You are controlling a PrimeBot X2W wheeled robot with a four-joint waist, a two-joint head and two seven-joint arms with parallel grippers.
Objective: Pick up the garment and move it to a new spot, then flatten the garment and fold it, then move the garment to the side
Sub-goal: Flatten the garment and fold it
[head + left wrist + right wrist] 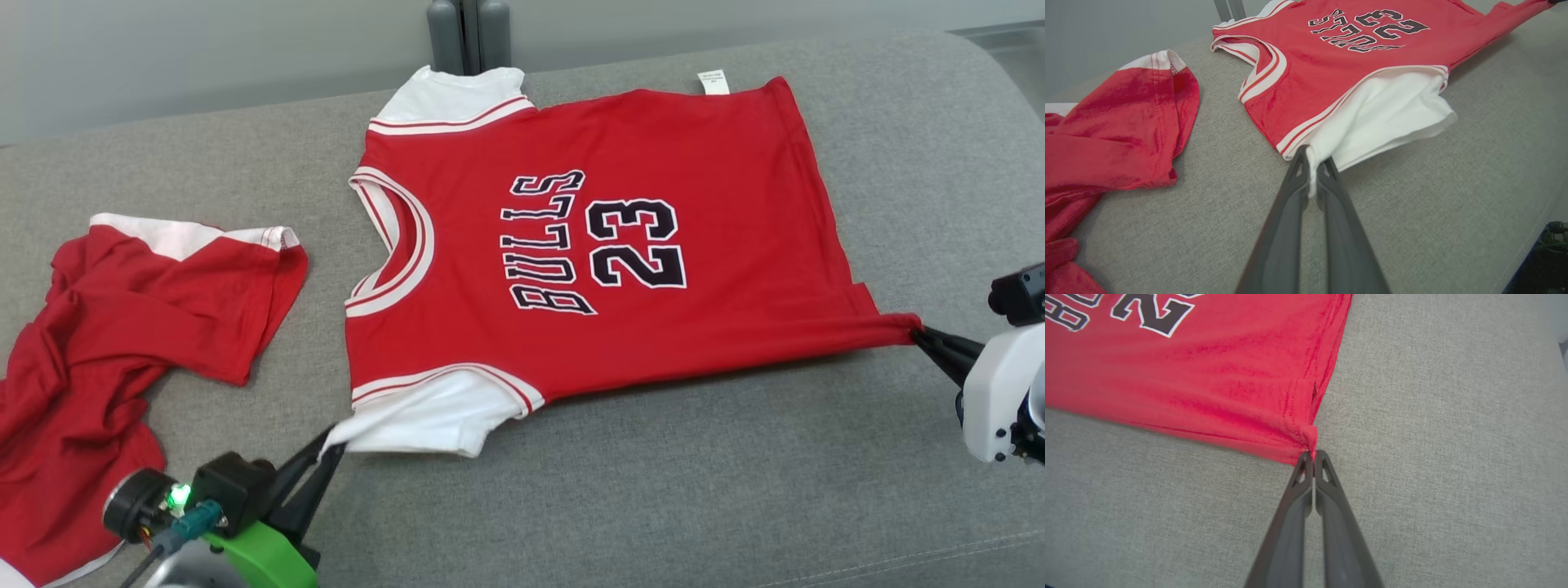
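Observation:
The garment (620,245) is a red jersey with white sleeves and "BULLS 23" on it, spread face up across the grey cushion, collar to the left. My left gripper (331,445) is shut on the corner of its near white sleeve (1380,118), and the pinched cloth runs between the fingers (1312,171). My right gripper (918,333) is shut on the near hem corner (1306,437), which is pulled into a taut point. The jersey's near edge is stretched between the two grips.
A second red and white garment (122,351) lies crumpled at the left of the grey couch cushion (653,490). Two grey posts (469,33) rise behind the cushion's far edge. Bare cushion lies in front of the jersey and to its right.

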